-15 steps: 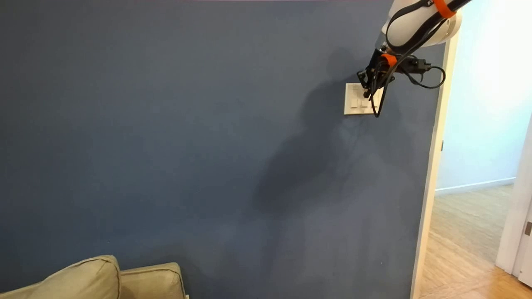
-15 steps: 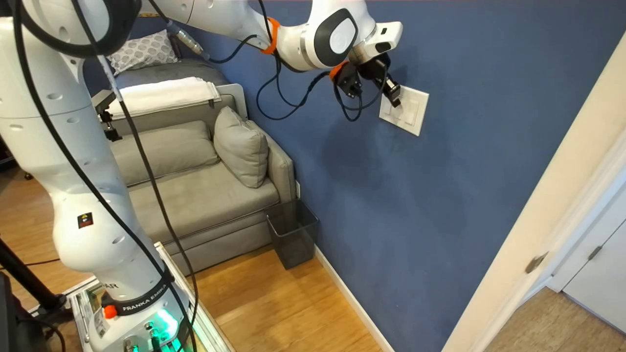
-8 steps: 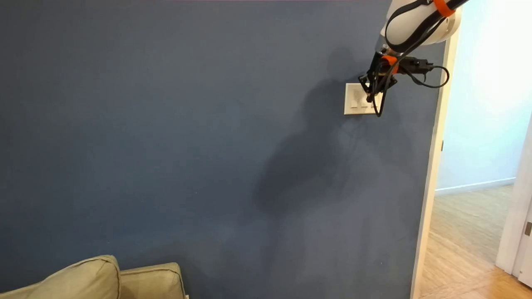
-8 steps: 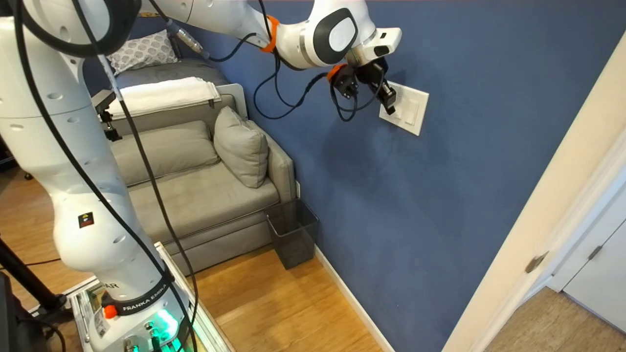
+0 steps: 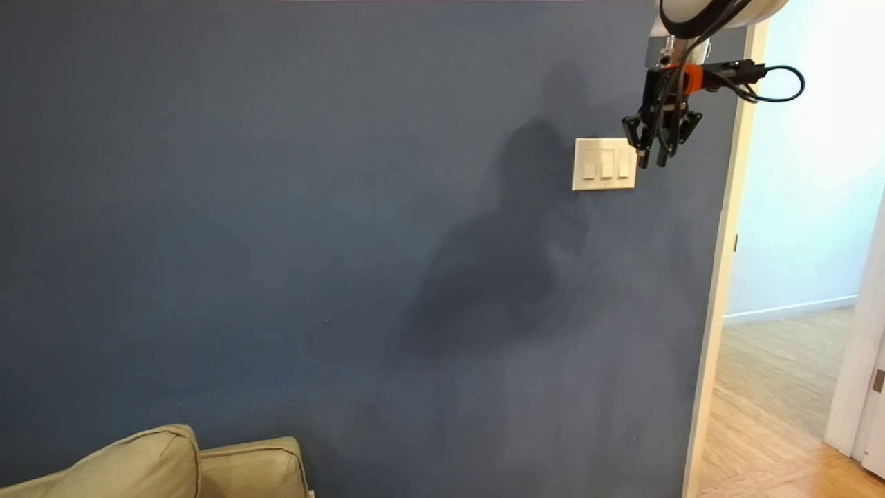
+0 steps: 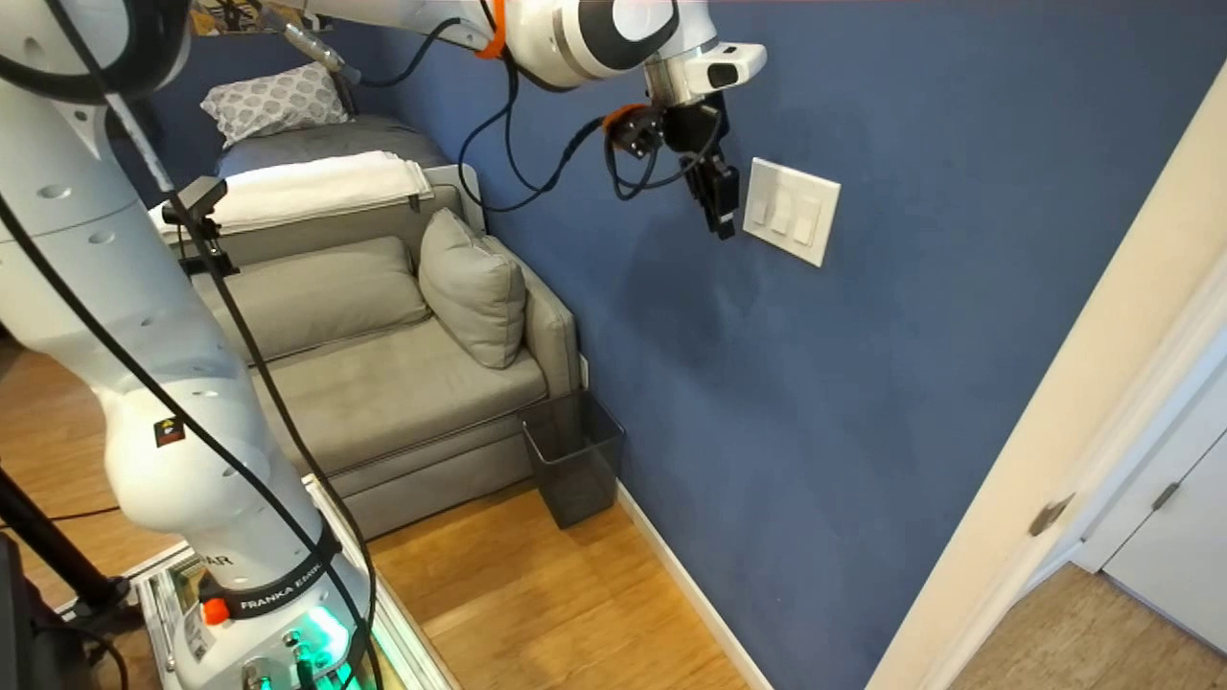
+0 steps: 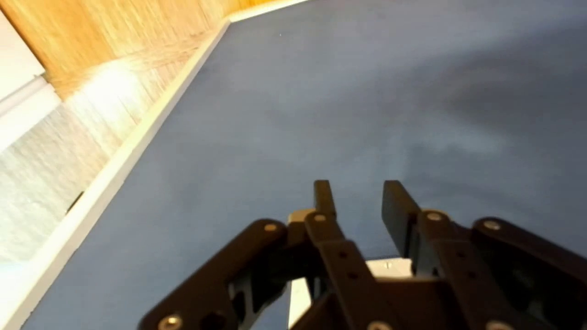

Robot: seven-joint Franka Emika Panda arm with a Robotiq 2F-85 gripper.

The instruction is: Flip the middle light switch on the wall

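Note:
The white switch plate point(image 5: 579, 160) sits on the dark slate-blue wall point(image 5: 311, 207); the plate point(image 6: 796, 174) and wall point(image 6: 959, 335) show in both exterior views. The middle light switch point(image 5: 607, 164) is uncovered, also in an exterior view point(image 6: 781, 213). In an exterior view its bright face is taller than the left toggle's. My gripper point(image 5: 653, 162) is beside the plate, fingertips pointing down, apart from the toggles; it also shows in an exterior view point(image 6: 722, 230). In the wrist view my gripper point(image 7: 357, 192) has its fingers apart with nothing between. There the plate point(image 7: 390, 266) is mostly hidden behind the gripper.
A pale door frame point(image 5: 719, 277) stands right of the plate, but left of it in the wrist view point(image 7: 114, 169). Cables point(image 6: 479, 172) hang in loops from the arm. A beige sofa point(image 6: 403, 383) and a dark mesh bin point(image 6: 575, 470) stand below, against the wall.
My gripper has moved from in front of the plate off to its side and tilted more downward. Its fingers, which looked together, now show apart. The middle switch, partly covered before, is in full view.

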